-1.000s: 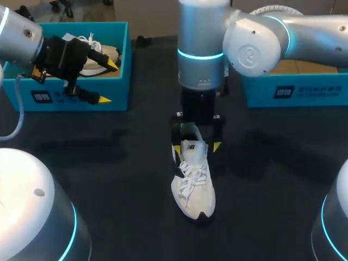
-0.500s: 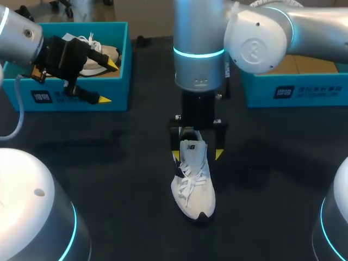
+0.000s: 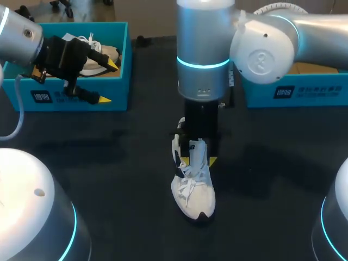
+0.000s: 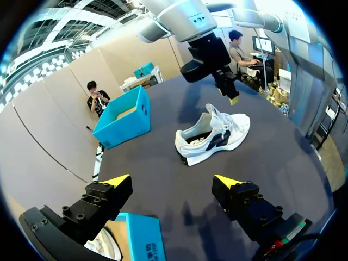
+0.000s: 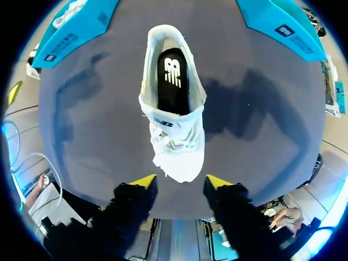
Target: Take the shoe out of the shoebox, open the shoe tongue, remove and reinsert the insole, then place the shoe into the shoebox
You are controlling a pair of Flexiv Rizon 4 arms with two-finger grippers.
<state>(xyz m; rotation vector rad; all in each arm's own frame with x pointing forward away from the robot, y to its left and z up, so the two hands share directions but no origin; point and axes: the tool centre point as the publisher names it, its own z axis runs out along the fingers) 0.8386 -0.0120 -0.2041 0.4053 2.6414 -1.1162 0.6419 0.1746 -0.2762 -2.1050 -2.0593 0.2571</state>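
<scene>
A white shoe [image 3: 194, 187] stands on the dark table [image 3: 119, 163], toe toward the near edge. My right gripper [image 3: 198, 161] hangs straight down over its laced middle, fingers half closed, one yellow tip on each side. From the right wrist view the shoe [image 5: 173, 117] shows its black insole [image 5: 173, 81]; its toe lies between the fingertips [image 5: 144, 180], and a gap shows on both sides. My left gripper [image 3: 107, 81] is open above the left teal shoebox [image 3: 81, 98]. It [image 4: 173, 182] holds nothing, and the shoe [image 4: 213, 137] is far ahead of it.
The left shoebox holds a second white shoe [image 3: 100, 57]. Another teal shoebox [image 3: 293, 92] stands at the back right, also seen in the left wrist view [image 4: 124, 119]. My right arm's thick column [image 3: 202, 60] rises over the table's middle.
My right gripper has risen and shifted over the shoe, and its fingers have drawn closer together. The left arm and the shoe have not moved.
</scene>
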